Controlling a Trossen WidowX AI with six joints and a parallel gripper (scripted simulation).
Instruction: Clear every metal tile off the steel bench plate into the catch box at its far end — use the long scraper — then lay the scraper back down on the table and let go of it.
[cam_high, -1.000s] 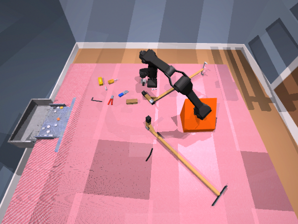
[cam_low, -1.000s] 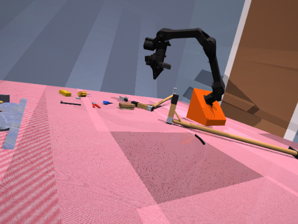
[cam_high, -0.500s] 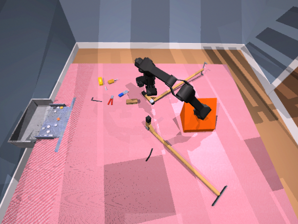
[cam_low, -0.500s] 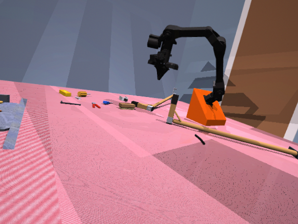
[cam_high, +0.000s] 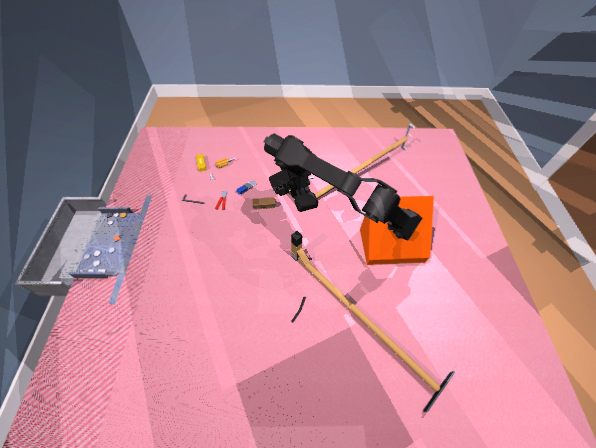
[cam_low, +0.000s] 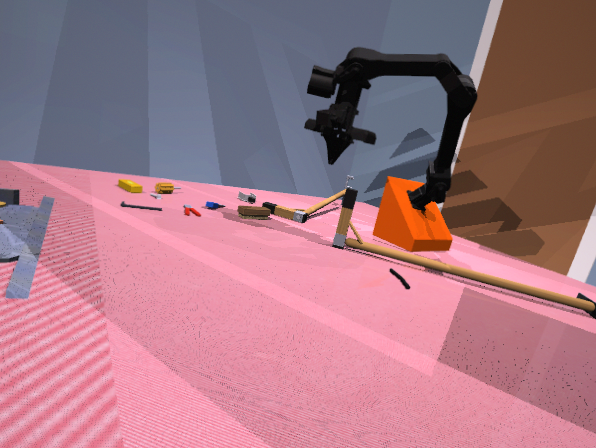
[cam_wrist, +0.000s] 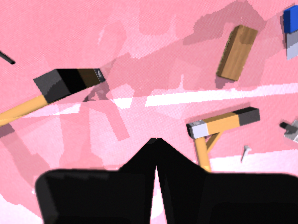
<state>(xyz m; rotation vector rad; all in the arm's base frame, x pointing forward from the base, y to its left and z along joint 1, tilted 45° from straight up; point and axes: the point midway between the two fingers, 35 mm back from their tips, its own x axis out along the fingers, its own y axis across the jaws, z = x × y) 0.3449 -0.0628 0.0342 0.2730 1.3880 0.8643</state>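
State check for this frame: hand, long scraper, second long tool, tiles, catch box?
hand: shut, holding nothing, raised above the table.
long scraper: lying on the table, ungripped, its handle standing upright.
second long tool: lying on the table, partly under the arm.
metal tiles: on the bench plate, not cleared.
catch box: open-topped, at the plate's far end.
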